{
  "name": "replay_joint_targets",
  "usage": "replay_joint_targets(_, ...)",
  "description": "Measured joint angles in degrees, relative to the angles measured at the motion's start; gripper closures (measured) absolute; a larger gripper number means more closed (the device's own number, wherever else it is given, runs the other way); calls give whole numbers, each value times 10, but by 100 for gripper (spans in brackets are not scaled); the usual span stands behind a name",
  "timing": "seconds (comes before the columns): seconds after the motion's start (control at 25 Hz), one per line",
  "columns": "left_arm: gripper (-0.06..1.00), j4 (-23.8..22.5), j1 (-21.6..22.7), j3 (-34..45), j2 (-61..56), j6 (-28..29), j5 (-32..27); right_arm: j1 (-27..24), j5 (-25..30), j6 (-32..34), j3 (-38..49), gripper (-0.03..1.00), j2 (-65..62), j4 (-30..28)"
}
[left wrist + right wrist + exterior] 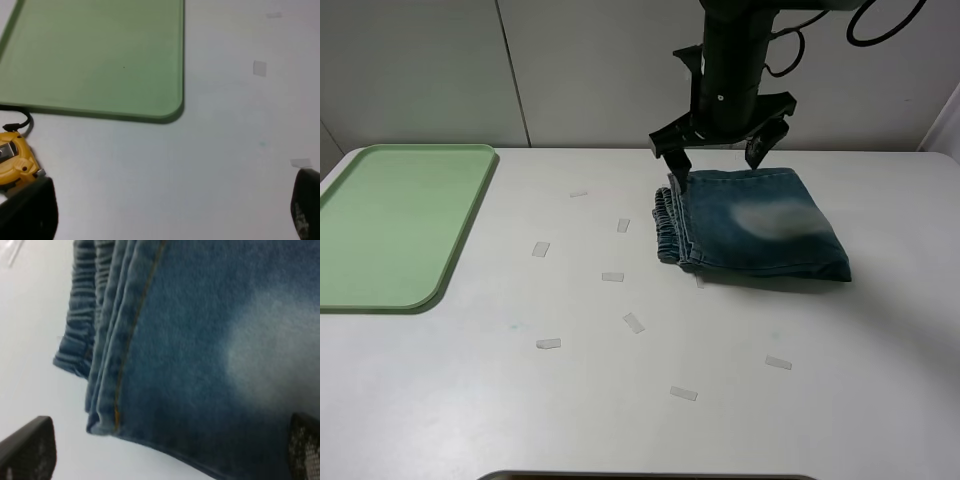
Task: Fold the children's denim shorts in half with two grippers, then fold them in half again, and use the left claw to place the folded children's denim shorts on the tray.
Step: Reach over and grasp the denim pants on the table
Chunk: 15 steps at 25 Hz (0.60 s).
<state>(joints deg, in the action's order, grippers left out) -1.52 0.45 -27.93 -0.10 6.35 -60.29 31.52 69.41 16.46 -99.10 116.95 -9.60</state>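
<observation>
The children's denim shorts point(760, 225) lie folded into a compact stack right of the table's middle, with the elastic waistband facing left and a faded pale patch on top. My right gripper point(720, 168) hangs open over their far edge. In the right wrist view its fingers point(27, 452) stand wide apart on either side of the denim point(200, 340), gripping nothing. The pale-green tray point(390, 225) sits bare at the table's left end. My left gripper point(165, 215) is open near the corner of the tray point(100, 55), over bare table. The left arm does not show in the exterior view.
Several small strips of clear tape point(612, 276) are scattered over the white table point(520, 400) between tray and shorts. A yellow tape-measure-like object point(15, 160) with a black cord lies beside the left gripper. A wall stands behind the table's far edge.
</observation>
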Motion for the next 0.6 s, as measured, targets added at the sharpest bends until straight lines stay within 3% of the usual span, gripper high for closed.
replay_joint_targets(0.28,2,0,0,0,0,0,0,0,1,-60,20,28,-87,8)
replay_joint_targets(0.48,2,0,0,0,0,0,0,0,0,-85,90,28,-165,26)
replay_joint_targets(0.6,2,0,0,0,0,0,0,0,2,-96,181,28,-259,30)
